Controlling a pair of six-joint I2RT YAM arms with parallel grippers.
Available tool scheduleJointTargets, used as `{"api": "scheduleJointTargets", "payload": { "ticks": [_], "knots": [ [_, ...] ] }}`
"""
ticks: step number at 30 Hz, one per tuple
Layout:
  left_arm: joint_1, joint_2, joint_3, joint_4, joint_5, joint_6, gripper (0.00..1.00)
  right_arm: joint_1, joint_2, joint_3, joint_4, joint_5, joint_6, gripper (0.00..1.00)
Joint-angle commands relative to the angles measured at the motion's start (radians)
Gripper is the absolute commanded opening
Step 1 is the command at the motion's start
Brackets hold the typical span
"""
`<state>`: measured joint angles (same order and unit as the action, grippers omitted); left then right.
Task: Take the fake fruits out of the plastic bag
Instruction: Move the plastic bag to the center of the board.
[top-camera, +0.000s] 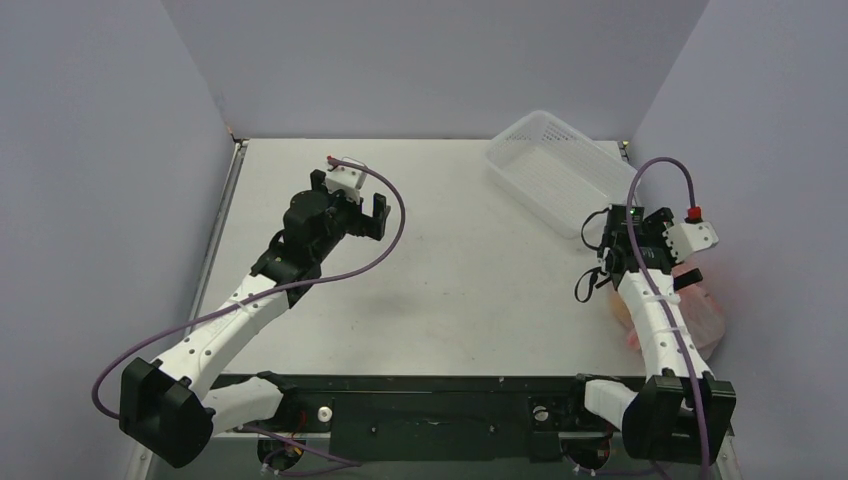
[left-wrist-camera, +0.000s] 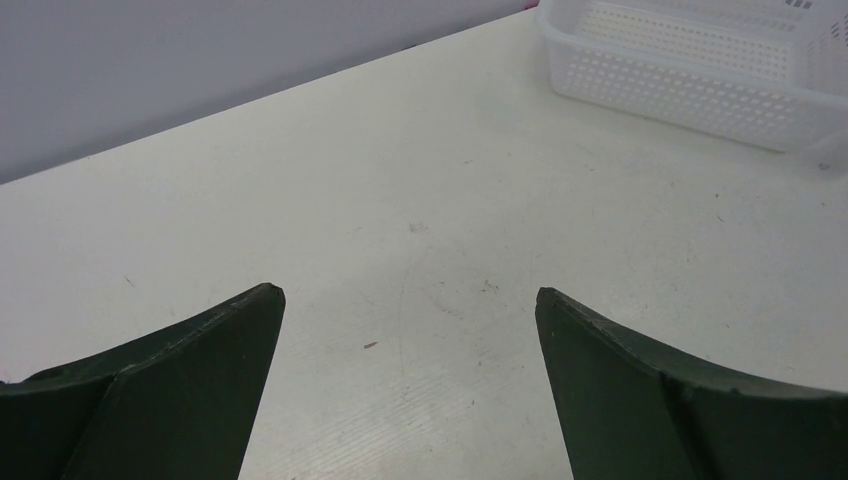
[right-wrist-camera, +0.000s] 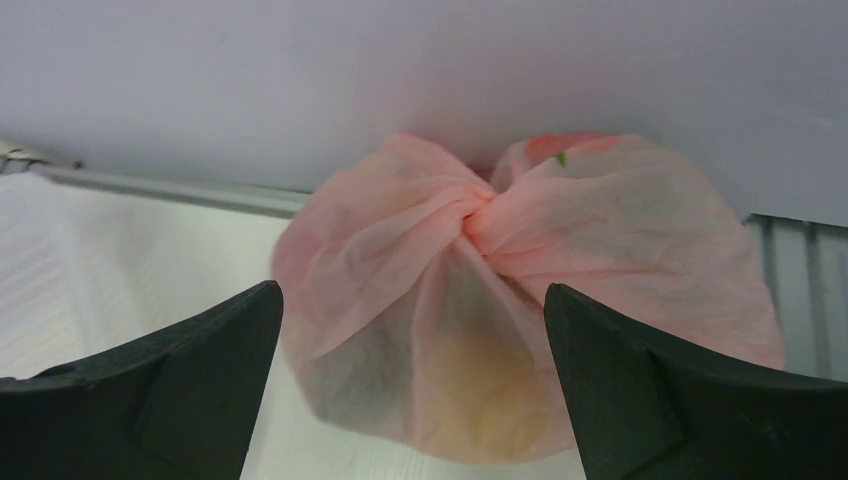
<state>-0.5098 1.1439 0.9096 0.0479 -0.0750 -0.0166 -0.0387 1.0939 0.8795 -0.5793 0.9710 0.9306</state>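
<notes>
The right claw (right-wrist-camera: 410, 288) gapes wide and empty, facing the twisted-shut pink bag (right-wrist-camera: 600, 250) at the bench's right edge, near the front corner. Fruits (right-wrist-camera: 495, 420) show dimly inside. The left claw (left-wrist-camera: 410, 292) hangs open mid-bench. This looks like the reaching step; next, the twisted neck needs pinching and loosening.

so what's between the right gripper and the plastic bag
Nothing; the right wrist view shows the plastic bag straight ahead of the open right gripper, no object intervening.
</notes>
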Motion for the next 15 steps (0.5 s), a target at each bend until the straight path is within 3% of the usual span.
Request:
{"api": "scheduleJointTargets", "payload": {
  "ticks": [1, 8, 15],
  "knots": [
    [-0.006, -0.012, 0.015, 0.024, -0.007, 0.011, 0.97, -0.09, 0.077, 0.023, -0.066, 0.094, 0.128, 1.0],
    [-0.017, -0.001, 0.005, 0.027, -0.025, 0.044, 0.97, -0.224, 0.261, 0.067, -0.027, -0.071, 0.06, 1.0],
    [-0.018, 0.041, 0.018, 0.02, -0.023, 0.054, 0.97, -0.25, 0.271, 0.038, -0.025, -0.029, 0.094, 1.0]
  ]
}}
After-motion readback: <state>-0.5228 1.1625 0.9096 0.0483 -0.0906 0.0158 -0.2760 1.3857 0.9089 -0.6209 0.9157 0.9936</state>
